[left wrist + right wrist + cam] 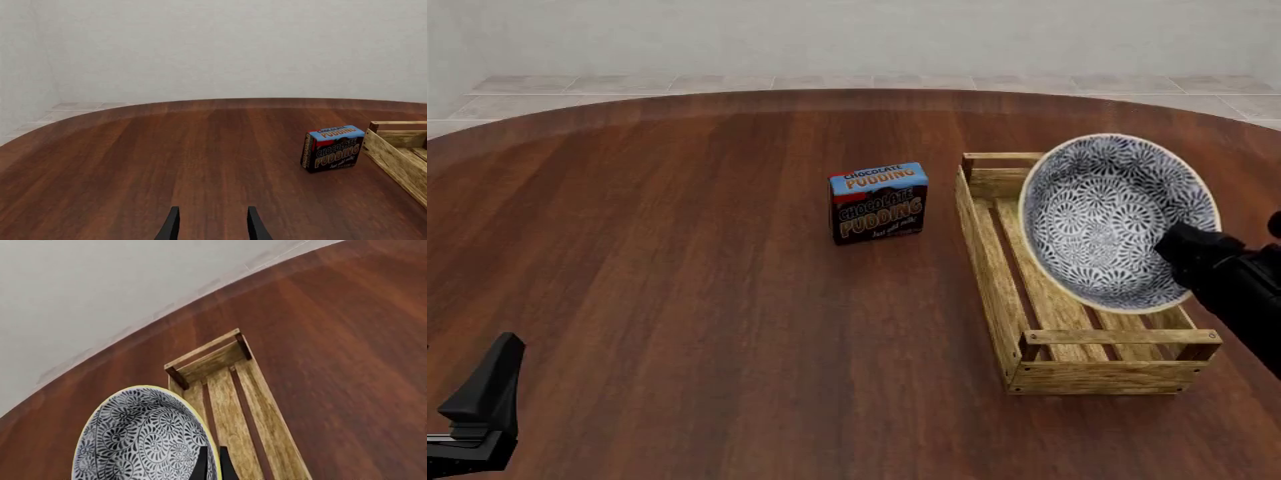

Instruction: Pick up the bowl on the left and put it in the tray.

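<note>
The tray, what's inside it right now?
Only bare wooden slats show inside the tray. The bowl hangs tilted over it, gripped at the rim by the right gripper, and hides part of the floor.

One bowl [1108,215], one tray [1014,290], one pudding box [878,203], two grippers [211,226] [211,466].

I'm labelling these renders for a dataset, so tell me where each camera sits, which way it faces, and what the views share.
Front view: fixed above the arms' side, facing forward and down; right gripper holds the bowl tilted over the tray; left gripper low.
Left wrist view: behind the open left gripper, facing the pudding box.
Right wrist view: behind the right gripper, facing bowl and tray.
Shared: the tray appears in all three.
</note>
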